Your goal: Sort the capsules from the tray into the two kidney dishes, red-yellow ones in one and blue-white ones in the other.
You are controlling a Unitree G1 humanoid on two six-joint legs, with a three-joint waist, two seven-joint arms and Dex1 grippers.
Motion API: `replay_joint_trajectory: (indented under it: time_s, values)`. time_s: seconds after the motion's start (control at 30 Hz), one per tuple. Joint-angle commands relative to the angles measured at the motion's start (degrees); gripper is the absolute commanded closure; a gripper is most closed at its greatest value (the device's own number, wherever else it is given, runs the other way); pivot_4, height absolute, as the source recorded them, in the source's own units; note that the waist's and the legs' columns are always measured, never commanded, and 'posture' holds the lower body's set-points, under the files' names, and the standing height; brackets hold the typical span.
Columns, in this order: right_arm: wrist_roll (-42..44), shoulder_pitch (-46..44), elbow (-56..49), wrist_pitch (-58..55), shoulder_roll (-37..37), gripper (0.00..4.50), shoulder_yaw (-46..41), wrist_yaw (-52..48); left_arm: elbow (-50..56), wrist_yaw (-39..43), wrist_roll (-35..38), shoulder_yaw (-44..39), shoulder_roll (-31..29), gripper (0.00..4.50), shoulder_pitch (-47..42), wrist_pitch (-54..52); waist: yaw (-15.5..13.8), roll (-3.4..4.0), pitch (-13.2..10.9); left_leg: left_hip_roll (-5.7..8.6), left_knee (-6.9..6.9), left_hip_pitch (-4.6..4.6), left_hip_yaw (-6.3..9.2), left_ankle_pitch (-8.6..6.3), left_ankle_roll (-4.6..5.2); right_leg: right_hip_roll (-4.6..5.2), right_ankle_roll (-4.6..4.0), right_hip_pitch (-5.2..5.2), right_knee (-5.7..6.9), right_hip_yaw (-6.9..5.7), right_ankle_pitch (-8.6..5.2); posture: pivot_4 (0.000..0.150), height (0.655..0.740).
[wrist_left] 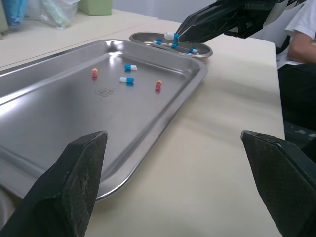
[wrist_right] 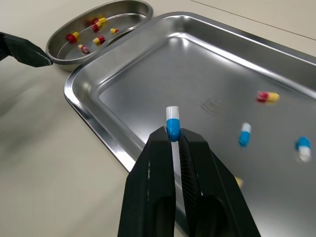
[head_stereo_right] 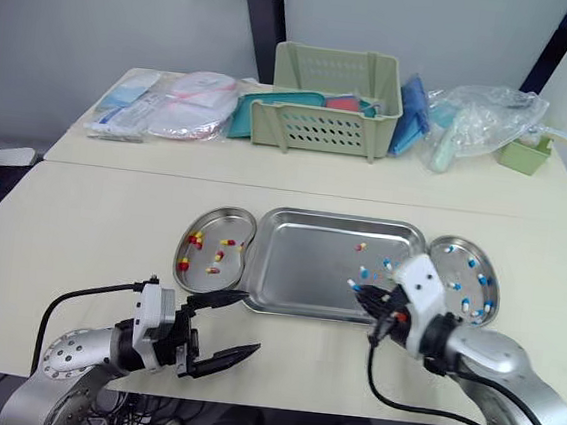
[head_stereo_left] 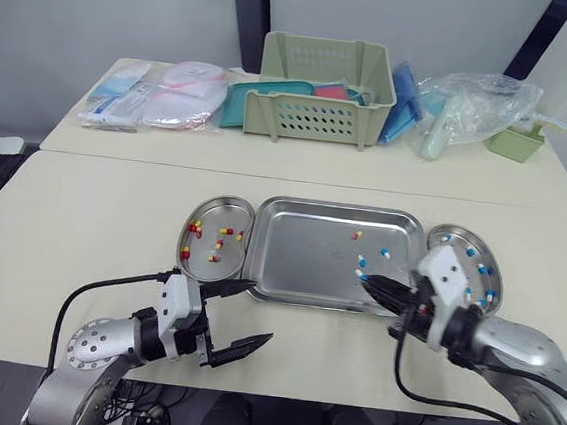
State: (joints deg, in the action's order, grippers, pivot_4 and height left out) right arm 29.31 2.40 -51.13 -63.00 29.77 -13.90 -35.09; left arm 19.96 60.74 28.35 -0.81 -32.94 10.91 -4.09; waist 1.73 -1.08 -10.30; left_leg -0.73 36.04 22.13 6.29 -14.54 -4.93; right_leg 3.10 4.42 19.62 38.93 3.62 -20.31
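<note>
Left claw (head_stereo_left: 263, 311) is hanging wide open above the table (head_stereo_left: 81, 223), just before the tray (head_stereo_left: 299, 259). Right claw (wrist_right: 174, 138) is clenching a blue-white capsule (wrist_right: 172, 121) over the tray's near right part. Beyond, red-yellow capsules (head_stereo_left: 223, 232) are lying in the left kidney dish (head_stereo_left: 218, 211), blue-white ones (head_stereo_left: 470, 253) in the right kidney dish (head_stereo_left: 452, 234).

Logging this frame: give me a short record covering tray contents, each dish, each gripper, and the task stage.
tray: four loose capsules, two red-yellow and two blue-white
left dish: red-yellow capsules and no others
right dish: blue-white capsules and no others
right gripper: shut on the held capsule, blue-white, over the tray's near right part
left gripper: open, holding nothing, over the table in front of the left dish
stage: sorting partly done
</note>
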Motion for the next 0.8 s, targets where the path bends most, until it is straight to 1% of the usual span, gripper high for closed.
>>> replay_joint_trajectory:
  time_s: [0.03, 0.13, 0.23, 0.43, 0.63, 0.7, 0.73, 0.8]
  values:
    - [2.1, 6.9, -1.1, 3.5, 2.2, 4.47, -11.6, -2.5, -0.1, 3.0, 1.8, -0.1, -0.1, 0.00, -0.4, 2.2, 0.1, 0.00, 0.0, 0.00, 0.00, 0.00, -0.02, 0.00, 0.00, 0.00, 0.00, 0.00, 0.00, 0.02, 0.00, 0.150, 0.7400]
    - [1.4, 12.2, 2.0, 7.5, 3.6, 4.47, -18.4, -3.6, -1.0, 4.7, 2.1, 0.1, 0.0, 0.00, -0.8, 3.1, 0.0, 0.00, 0.0, 0.01, 0.01, -0.01, -0.05, 0.00, 0.00, 0.01, 0.00, -0.04, -0.01, 0.03, 0.00, 0.150, 0.7400]
    - [1.1, 14.1, 5.3, 10.5, 3.9, 4.47, -21.1, -3.2, -2.0, 6.0, 1.9, 0.4, 0.1, 0.00, -1.1, 3.8, 0.3, 0.01, 0.0, -0.01, 0.01, -0.14, -0.09, 0.00, 0.00, -0.01, 0.00, -0.11, 0.01, 0.07, 0.00, 0.150, 0.7400]
    - [-2.6, 15.6, 13.0, 18.2, 4.5, 4.47, -19.5, -1.9, -2.6, 6.2, 1.1, 1.1, 1.2, 0.00, -1.3, 4.7, 0.1, 0.01, 0.0, 0.00, 0.01, -0.14, -0.10, 0.00, 0.00, 0.00, 0.00, -0.14, -0.01, 0.08, 0.00, 0.150, 0.7400]
    - [-4.2, 12.7, 18.6, 21.0, 4.3, 4.47, -17.9, 0.9, -2.3, 5.9, 0.8, 1.2, 1.7, 0.00, -1.2, 4.9, 0.1, 0.02, 0.0, 0.00, 0.01, -0.14, -0.11, 0.00, 0.00, 0.00, 0.00, -0.15, 0.00, 0.10, 0.00, 0.150, 0.7400]
    - [-4.4, 12.6, 19.0, 22.2, 4.8, 3.83, -17.3, 0.6, -2.2, 5.7, 0.7, 1.0, 1.9, 0.00, -1.2, 5.0, 0.1, 0.03, 0.0, 0.00, 0.00, -0.14, -0.10, 0.00, 0.00, 0.00, 0.00, -0.15, 0.00, 0.08, 0.00, 0.150, 0.7400]
    - [-4.4, 12.4, 19.2, 22.7, 4.9, 3.66, -17.1, 0.7, -2.1, 5.5, 0.7, 1.0, 2.0, 0.00, -1.1, 5.0, 0.1, 0.03, 0.0, 0.00, 0.00, -0.14, -0.09, 0.00, 0.00, 0.00, 0.00, -0.15, 0.00, 0.08, 0.00, 0.150, 0.7400]
    - [-4.3, 12.1, 19.3, 23.3, 5.0, 3.12, -16.8, 0.8, -1.6, 4.8, 0.8, 0.8, 2.3, 0.00, -0.9, 4.8, 0.1, 0.03, 0.0, 0.00, 0.01, -0.13, -0.10, 0.00, 0.00, 0.00, 0.01, -0.15, -0.01, 0.08, 0.00, 0.150, 0.7400]
